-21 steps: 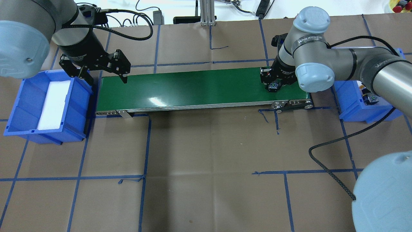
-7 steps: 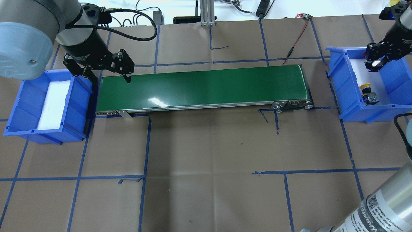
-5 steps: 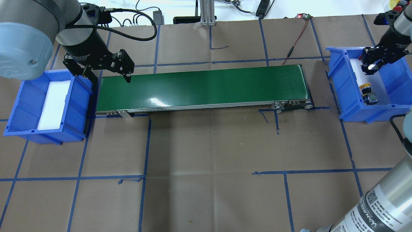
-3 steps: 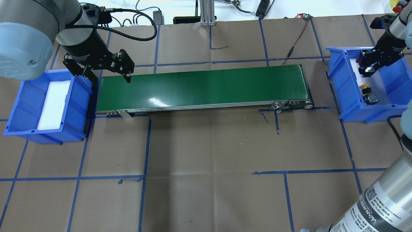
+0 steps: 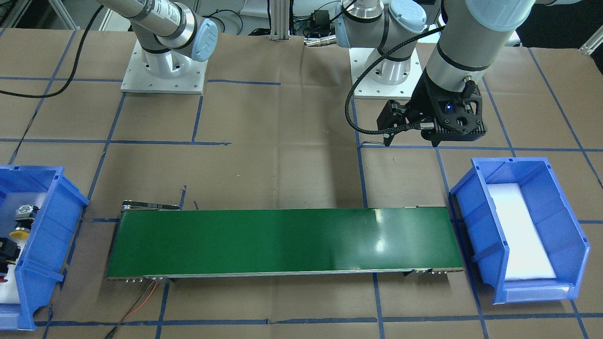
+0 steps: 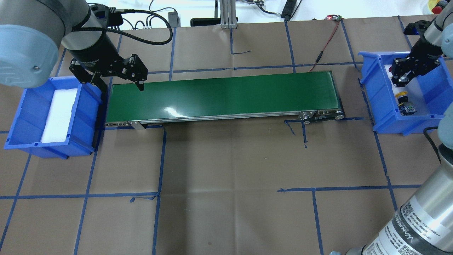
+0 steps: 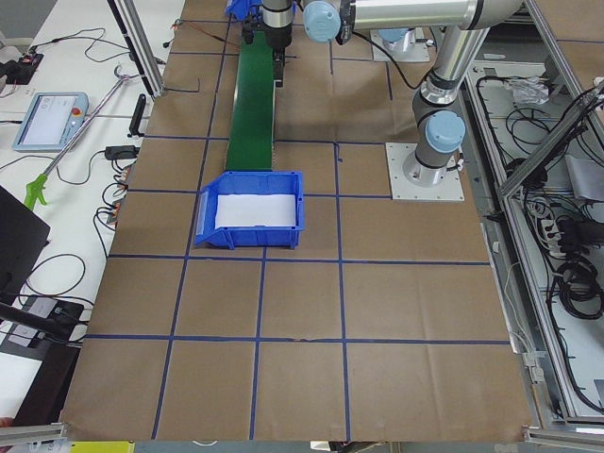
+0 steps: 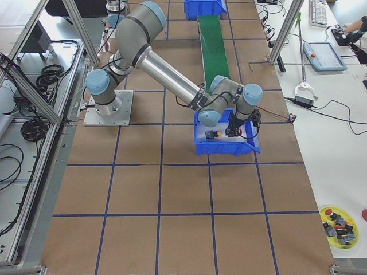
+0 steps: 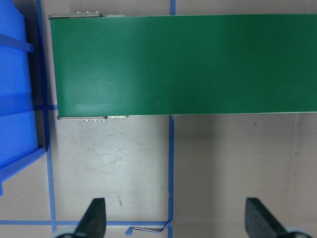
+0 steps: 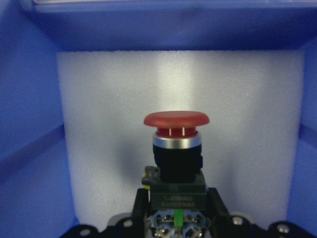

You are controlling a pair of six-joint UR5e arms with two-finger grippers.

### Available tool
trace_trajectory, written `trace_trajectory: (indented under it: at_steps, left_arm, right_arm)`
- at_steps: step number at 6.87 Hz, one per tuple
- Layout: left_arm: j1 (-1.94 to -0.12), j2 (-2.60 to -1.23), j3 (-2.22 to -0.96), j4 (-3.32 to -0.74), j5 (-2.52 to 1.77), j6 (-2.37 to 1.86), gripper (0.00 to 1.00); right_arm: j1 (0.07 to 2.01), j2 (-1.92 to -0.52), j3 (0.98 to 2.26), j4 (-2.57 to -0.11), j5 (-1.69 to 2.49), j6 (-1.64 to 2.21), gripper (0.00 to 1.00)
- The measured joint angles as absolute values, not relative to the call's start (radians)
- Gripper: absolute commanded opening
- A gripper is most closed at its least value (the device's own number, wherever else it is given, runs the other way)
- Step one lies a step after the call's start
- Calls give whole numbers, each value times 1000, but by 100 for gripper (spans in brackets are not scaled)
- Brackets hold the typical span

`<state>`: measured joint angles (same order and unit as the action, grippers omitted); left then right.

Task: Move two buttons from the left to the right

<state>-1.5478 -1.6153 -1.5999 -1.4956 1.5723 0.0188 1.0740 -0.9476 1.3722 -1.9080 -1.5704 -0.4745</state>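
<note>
Right jaws around red button [image 10: 176, 130]

Mid-table, lengthwise left to right: conveyor belt [image 6: 219, 95]. Just off its left end: left bin [image 6: 30, 106], foam pad [image 6: 58, 115] inside. Just off its right end: right bin [image 6: 378, 99], loose button [image 6: 405, 102] in near part. Over far part: right gripper [image 6: 401, 78], clamped on held button [image 10: 176, 148]. Above belt's left end: left gripper [image 9: 176, 220].

Silver tubes on left arm [image 5: 471, 42] and right arm [image 5: 150, 12]; pale blue round joint caps [image 5: 206, 40]. White square base plates [image 5: 162, 80], small screws along edges. Black, jointed: left gripper [image 6: 121, 86], right gripper [image 6: 401, 76]. Braided black cable [image 5: 348, 106] at left wrist. Blue light [image 5: 447, 106] on black wrist housing. QR-code label [image 6: 408, 226] with lettering on right arm.
</note>
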Motion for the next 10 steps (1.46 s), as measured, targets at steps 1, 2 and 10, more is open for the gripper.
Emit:
trace_trajectory:
  at_steps: [1, 2, 10]
  left_arm:
    - [-1548, -1615, -1600, -1496, 1572, 19, 100]
    - [-1548, -1615, -1600, -1496, 1572, 18, 100]
    - [-1548, -1615, -1600, -1496, 1572, 20, 100]
  right_arm:
    - [1075, -946, 1373, -1908, -1567, -474, 99]
    - [1075, -948, 1373, -1908, -1556, -473, 99]
    - [1090, -1160, 1366, -1791, -1541, -473, 100]
